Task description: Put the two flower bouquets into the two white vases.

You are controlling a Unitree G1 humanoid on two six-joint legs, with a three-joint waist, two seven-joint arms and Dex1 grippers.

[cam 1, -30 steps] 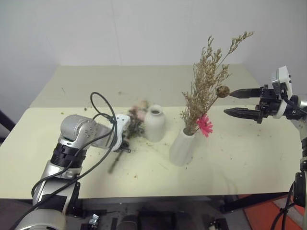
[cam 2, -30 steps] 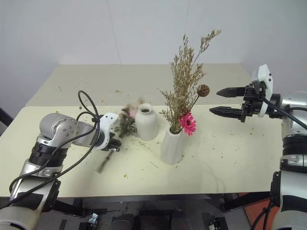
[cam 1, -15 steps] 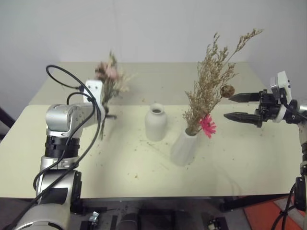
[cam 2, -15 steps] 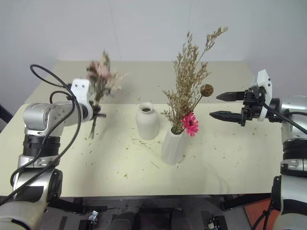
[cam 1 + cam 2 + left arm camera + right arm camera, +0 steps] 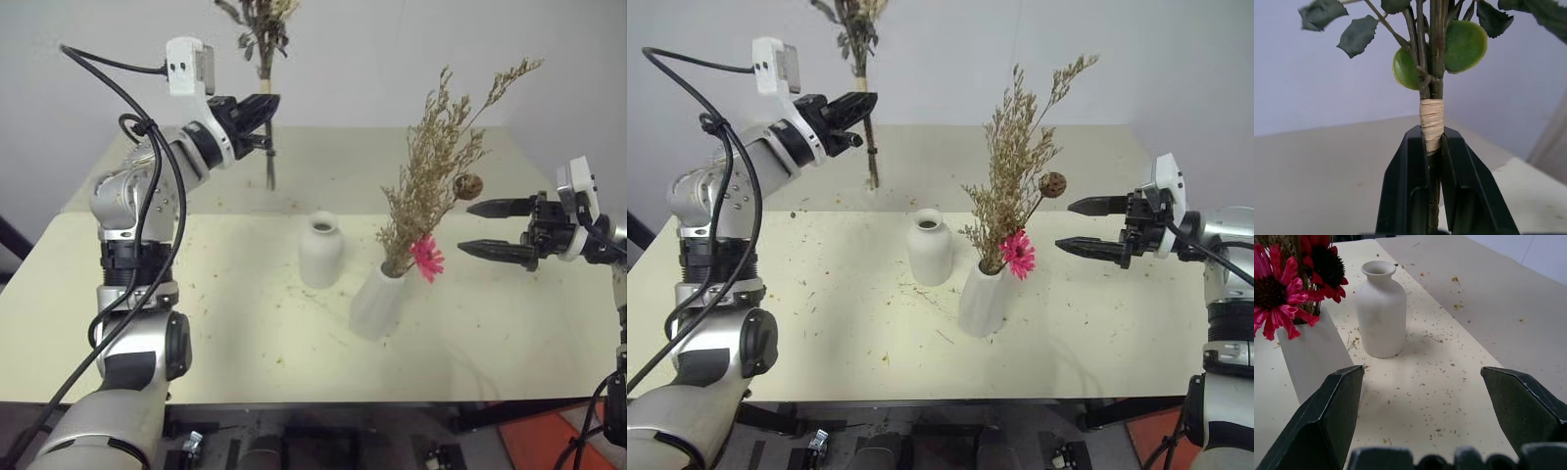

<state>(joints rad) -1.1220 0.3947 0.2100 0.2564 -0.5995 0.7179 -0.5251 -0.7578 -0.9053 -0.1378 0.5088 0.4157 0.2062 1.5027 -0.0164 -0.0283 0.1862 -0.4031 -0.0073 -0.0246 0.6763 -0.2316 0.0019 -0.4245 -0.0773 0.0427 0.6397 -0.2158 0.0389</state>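
While the left gripper (image 5: 1432, 147) squeezes the rose bouquet (image 5: 257, 24) by its stems, the round vase (image 5: 320, 251) below has a tiny mouth; stems could miss. The right gripper (image 5: 498, 227) hangs open beside the filled cone vase (image 5: 377, 299).

pale table (image 5: 549, 343), dried flower crumbs (image 5: 294, 294) scattered, white wall (image 5: 392, 49) behind

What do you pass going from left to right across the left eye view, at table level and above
Left gripper holding the rose bouquet, bottle vase, cone vase with the dried bouquet, then the right gripper.
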